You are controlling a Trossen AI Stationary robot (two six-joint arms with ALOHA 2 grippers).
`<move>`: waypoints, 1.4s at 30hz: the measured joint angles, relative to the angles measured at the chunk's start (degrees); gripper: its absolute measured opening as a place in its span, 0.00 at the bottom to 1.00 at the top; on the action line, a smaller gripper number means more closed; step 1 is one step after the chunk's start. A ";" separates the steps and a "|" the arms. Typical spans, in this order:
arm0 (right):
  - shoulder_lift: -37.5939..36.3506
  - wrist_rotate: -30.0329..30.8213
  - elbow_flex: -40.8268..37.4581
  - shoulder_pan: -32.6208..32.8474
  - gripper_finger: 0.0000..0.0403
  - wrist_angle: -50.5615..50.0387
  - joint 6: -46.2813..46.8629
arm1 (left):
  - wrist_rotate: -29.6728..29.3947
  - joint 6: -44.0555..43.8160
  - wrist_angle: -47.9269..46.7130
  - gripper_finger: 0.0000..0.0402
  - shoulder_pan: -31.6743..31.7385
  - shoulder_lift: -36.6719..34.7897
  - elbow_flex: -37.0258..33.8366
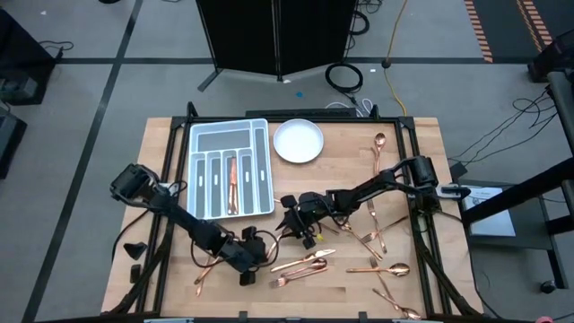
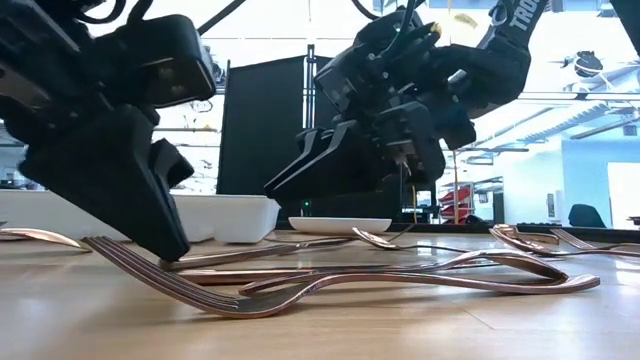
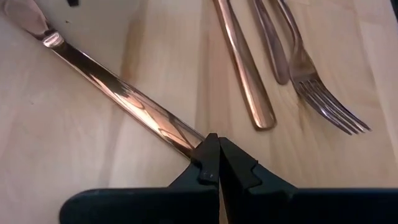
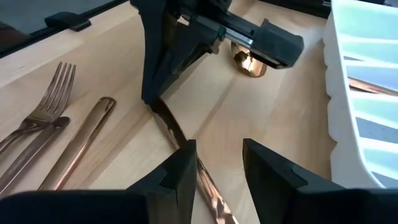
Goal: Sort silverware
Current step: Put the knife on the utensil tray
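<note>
Progress is early. You have two copper pieces [image 1: 232,186] lying in a slot of the grey tray [image 1: 260,167]; the rest of the silverware [image 1: 374,235] is scattered over the table [image 1: 166,144], right and front. Your left claw [image 3: 217,163] sits at table level, pinched onto a long flat handle [image 3: 118,89], a knife by the look of it. Your right claw [image 4: 214,163] hovers just above the same piece, fingers apart, gripping nothing. Nearly everything remains to sort.
</note>
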 joint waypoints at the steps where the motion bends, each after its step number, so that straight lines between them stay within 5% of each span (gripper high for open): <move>1: 0.00 0.00 0.00 0.00 0.31 0.00 -0.07 | 0.02 -0.36 -0.23 0.00 -0.27 0.02 0.00; 24: 0.18 0.36 0.06 1.52 0.31 1.87 -1.28 | 0.66 -2.84 -2.96 0.00 -2.70 0.07 -0.04; 31: 7.77 -0.16 5.60 2.63 0.31 1.43 -0.20 | 0.68 -2.85 -3.00 0.00 -2.70 0.07 -0.07; 42: 9.57 -0.24 12.98 3.19 0.31 -15.40 -2.30 | 0.77 -2.82 -3.16 0.00 -2.89 0.07 -0.09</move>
